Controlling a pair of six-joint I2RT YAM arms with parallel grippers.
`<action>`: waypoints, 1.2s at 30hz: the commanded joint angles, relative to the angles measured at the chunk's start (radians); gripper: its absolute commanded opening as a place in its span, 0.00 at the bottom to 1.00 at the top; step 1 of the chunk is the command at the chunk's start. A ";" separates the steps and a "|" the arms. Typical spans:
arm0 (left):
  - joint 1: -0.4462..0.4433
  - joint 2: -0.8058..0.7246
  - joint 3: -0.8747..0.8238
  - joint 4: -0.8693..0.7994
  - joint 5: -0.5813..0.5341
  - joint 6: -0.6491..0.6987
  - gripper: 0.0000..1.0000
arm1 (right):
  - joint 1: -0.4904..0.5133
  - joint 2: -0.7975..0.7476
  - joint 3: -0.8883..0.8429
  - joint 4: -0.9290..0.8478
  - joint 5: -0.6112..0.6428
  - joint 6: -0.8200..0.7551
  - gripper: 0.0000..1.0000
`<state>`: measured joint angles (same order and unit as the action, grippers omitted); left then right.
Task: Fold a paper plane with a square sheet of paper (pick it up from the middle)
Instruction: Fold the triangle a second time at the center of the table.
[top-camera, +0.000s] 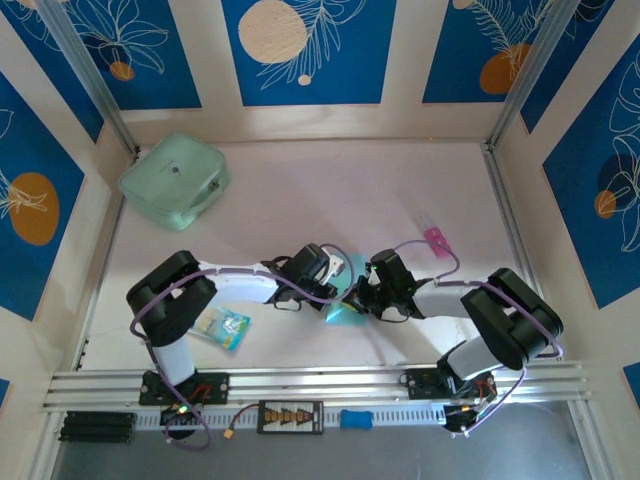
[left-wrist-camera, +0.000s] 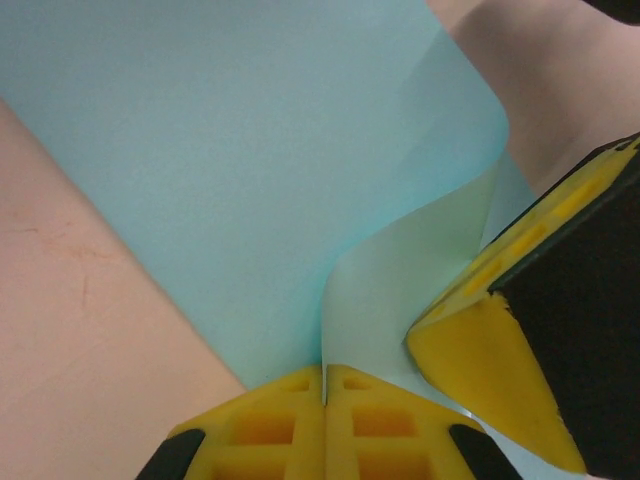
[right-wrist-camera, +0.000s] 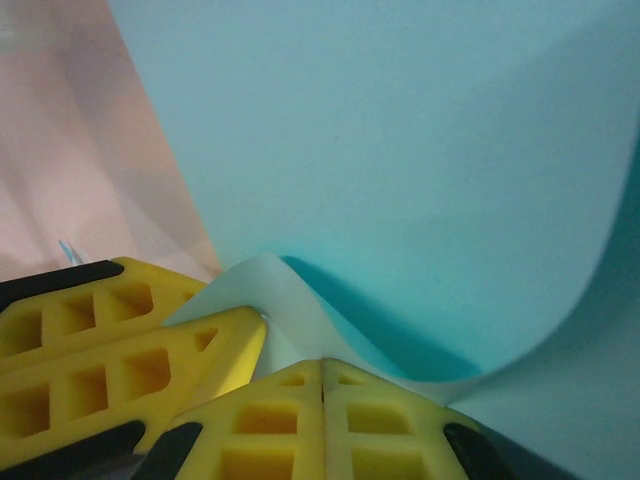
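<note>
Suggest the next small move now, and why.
Probably carry the pinched edge across to fold the square sheet of paper in half: left gripper and right gripper both look shut on its lifted, curled edge, close together, while the rest lies flat.

From above, the square sheet of paper (top-camera: 340, 312) is mostly covered by the two wrists. A light-blue corner pokes out between them. The fingertips of the left hand are hidden under their own housing, while a yellow fingertip of the right hand shows over the sheet. In the left wrist view the sheet runs off the top and left edges. Its pinched fold vanishes into the closed seam of the yellow fingers (left-wrist-camera: 270, 420), which are cut by the bottom edge. The right wrist view crops the sheet at top and right. The print on the small packet (top-camera: 222, 328) is too small to read, and the pink object (top-camera: 436, 240) on the bench (top-camera: 300, 190) is too small to identify.
</note>
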<state>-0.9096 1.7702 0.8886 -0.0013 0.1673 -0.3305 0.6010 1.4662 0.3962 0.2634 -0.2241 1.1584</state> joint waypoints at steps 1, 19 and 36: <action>0.008 0.041 0.012 -0.041 0.015 0.019 0.00 | -0.005 -0.011 -0.027 -0.029 0.014 0.010 0.00; 0.006 0.046 0.015 -0.052 0.020 0.021 0.00 | -0.125 -0.065 -0.030 -0.122 0.033 -0.034 0.01; 0.007 0.048 0.021 -0.060 0.026 0.024 0.00 | -0.193 -0.138 0.037 -0.150 -0.089 -0.118 0.02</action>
<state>-0.9096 1.7824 0.9009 0.0002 0.1822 -0.3305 0.4099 1.2957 0.4099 0.1246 -0.2661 1.0733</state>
